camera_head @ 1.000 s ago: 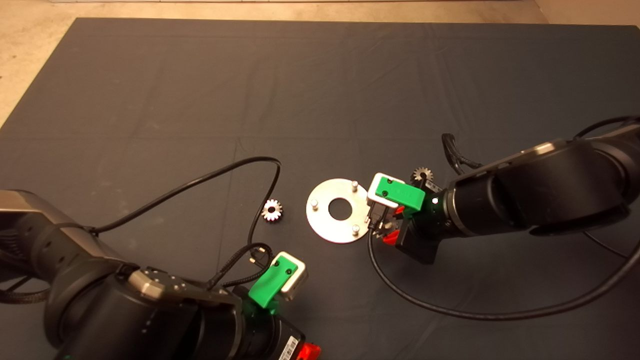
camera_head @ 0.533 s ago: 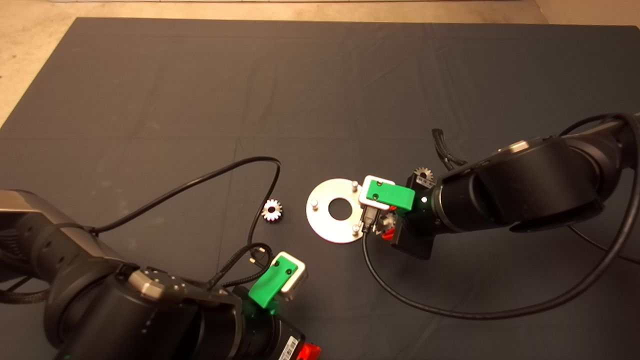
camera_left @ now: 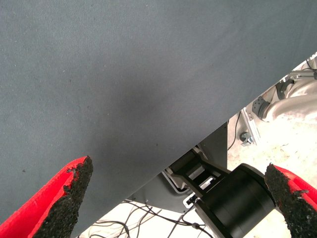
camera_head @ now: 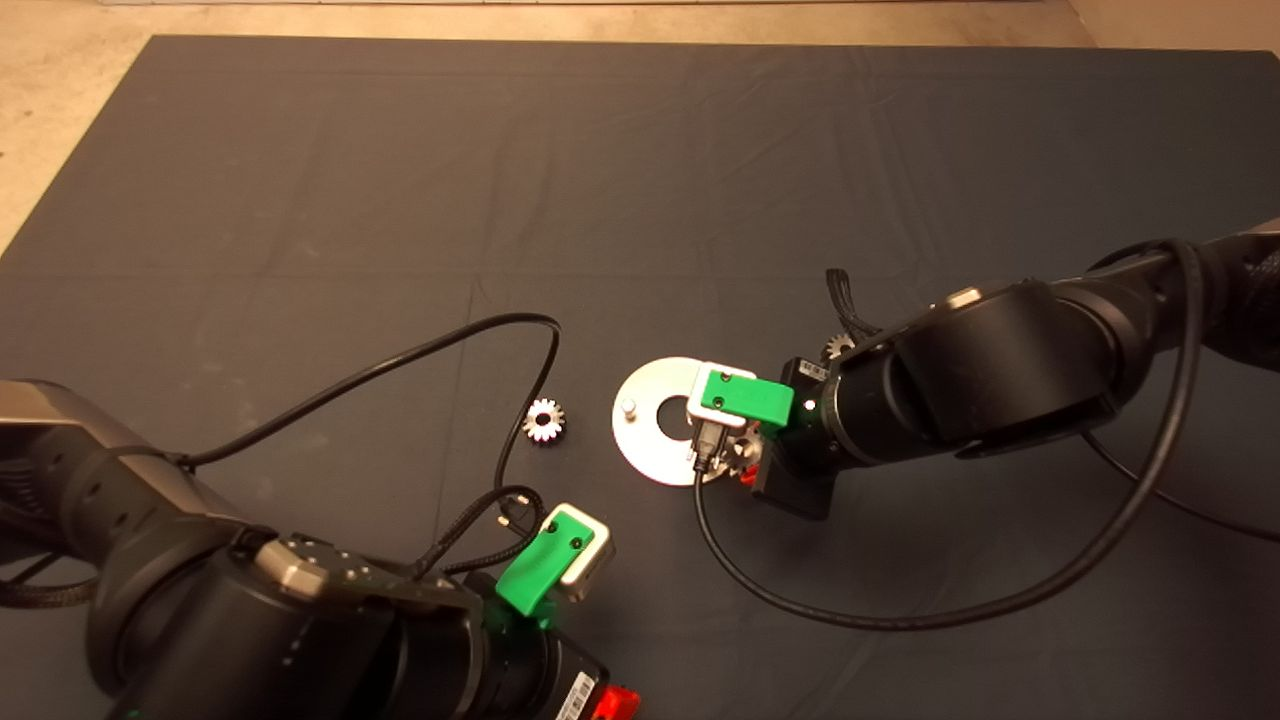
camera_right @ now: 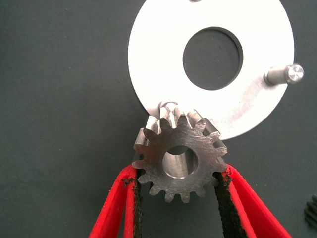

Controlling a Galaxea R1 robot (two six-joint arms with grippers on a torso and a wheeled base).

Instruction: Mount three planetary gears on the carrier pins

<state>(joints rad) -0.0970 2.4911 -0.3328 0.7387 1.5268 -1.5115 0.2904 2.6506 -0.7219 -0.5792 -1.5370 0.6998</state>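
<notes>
- The left end effector (camera_head: pixel 600 700) waited near the middle of the bench's near edge, its fingers (camera_left: pixel 64 198) spread wide on nothing.
- One loose gear (camera_head: pixel 544 420) lay flat just left of the disc (camera_head: pixel 645 445); another (camera_head: pixel 836 347) peeked out behind the right arm.
- The right end effector (camera_right: pixel 178 198), plainly the nearer, was clamped on the held gear (camera_right: pixel 179 161) by its toothed rim, bore upright and seemingly lined up over a carrier pin (camera_right: pixel 168 106) at the disc's near edge.
</notes>
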